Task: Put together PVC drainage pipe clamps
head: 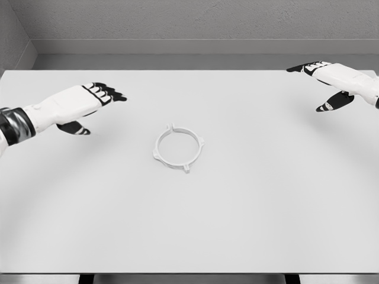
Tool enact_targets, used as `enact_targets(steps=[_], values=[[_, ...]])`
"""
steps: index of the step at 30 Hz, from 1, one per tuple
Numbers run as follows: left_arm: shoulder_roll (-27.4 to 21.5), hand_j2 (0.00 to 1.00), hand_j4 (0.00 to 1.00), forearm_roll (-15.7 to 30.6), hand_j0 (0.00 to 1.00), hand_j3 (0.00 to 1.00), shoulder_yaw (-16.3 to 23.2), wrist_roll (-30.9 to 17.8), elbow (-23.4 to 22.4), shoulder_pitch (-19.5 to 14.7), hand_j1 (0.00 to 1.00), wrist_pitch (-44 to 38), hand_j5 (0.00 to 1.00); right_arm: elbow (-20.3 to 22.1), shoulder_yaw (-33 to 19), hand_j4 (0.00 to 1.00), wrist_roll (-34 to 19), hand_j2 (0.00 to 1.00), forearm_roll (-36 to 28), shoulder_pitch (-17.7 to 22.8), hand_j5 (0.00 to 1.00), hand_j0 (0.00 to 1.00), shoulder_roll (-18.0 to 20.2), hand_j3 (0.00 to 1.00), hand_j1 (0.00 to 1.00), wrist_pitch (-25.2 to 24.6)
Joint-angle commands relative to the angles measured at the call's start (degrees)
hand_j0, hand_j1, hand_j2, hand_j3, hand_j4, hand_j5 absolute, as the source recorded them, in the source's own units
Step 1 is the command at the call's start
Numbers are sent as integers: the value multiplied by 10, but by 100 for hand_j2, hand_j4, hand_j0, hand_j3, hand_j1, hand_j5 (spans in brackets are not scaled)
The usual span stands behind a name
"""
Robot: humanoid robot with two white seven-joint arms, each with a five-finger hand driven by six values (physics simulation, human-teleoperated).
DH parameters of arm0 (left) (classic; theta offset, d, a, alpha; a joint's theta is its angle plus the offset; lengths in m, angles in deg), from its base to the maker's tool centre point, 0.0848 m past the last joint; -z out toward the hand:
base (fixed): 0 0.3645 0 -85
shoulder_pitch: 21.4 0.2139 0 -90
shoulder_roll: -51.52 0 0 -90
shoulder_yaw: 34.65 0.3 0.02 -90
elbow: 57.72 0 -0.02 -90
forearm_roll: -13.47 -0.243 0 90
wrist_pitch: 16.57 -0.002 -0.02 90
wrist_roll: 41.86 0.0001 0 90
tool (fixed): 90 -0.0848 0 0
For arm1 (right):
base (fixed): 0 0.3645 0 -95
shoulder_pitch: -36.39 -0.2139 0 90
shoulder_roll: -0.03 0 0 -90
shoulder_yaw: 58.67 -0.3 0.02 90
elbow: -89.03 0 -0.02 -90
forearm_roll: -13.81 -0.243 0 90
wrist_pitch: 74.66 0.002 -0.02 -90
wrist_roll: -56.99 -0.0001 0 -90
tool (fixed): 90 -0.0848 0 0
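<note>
A white ring-shaped pipe clamp (178, 149) lies flat on the white table (189, 231), a little left of the table's middle. It is a thin circular band with small tabs sticking out from its rim at several points: one at the upper left, one at the right, one at the lower right and one at the lower left. The table surface shows through its open centre. Nothing touches the clamp.

The left hand (89, 103) hovers up and to the left of the clamp, well apart from it. Its white forearm comes in from the left edge, with a dark band at the wrist end near the frame border. The dark-tipped fingers (109, 93) stretch out toward the right, loosely extended and close together, and the thumb (76, 128) hangs below them, spread away from the palm. The hand holds nothing.

The right hand (331, 83) is up and to the right of the clamp, near the table's far right corner and farther from the clamp than the left hand is. Its fingers (308, 67) point left, extended and relaxed, with the thumb (333, 103) dropped below and apart. It too grasps nothing.

Beyond the clamp, past the table's far edge, a grey wall (189, 23) runs across the top of the view.
</note>
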Motion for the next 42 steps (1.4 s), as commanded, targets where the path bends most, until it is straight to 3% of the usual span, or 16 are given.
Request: enact_targets(steps=[1, 3, 5, 7, 14, 32, 42], values=[[-7, 100, 100, 14, 100, 100, -2, 0, 1, -1, 100, -2, 100, 0, 0, 100, 0, 100, -4, 0, 100, 100, 0, 100, 100, -2], [7, 100, 100, 14, 100, 100, 2, 0, 2, -4, 100, -2, 100, 0, 0, 100, 0, 100, -4, 0, 100, 100, 0, 100, 100, -2], [52, 100, 100, 12, 100, 100, 7, 0, 2, -20, 100, -2, 100, 0, 0, 100, 0, 100, -4, 0, 100, 100, 0, 100, 100, -2], [73, 100, 100, 7, 100, 100, 39, 0, 1, -36, 100, -2, 100, 0, 0, 100, 0, 100, -4, 0, 100, 100, 0, 100, 100, -2], [133, 100, 100, -29, 100, 100, 71, 0, -4, -43, 100, -2, 100, 0, 0, 100, 0, 100, -4, 0, 100, 100, 0, 100, 100, -2], [137, 100, 100, -44, 100, 100, 87, 0, -6, -25, 100, -2, 100, 0, 0, 100, 0, 100, -3, -1, 100, 100, 0, 100, 100, -2], [149, 100, 100, -55, 100, 100, 82, 0, -44, -26, 100, -2, 100, 0, 0, 100, 0, 100, -3, 0, 100, 100, 0, 100, 100, -2]])
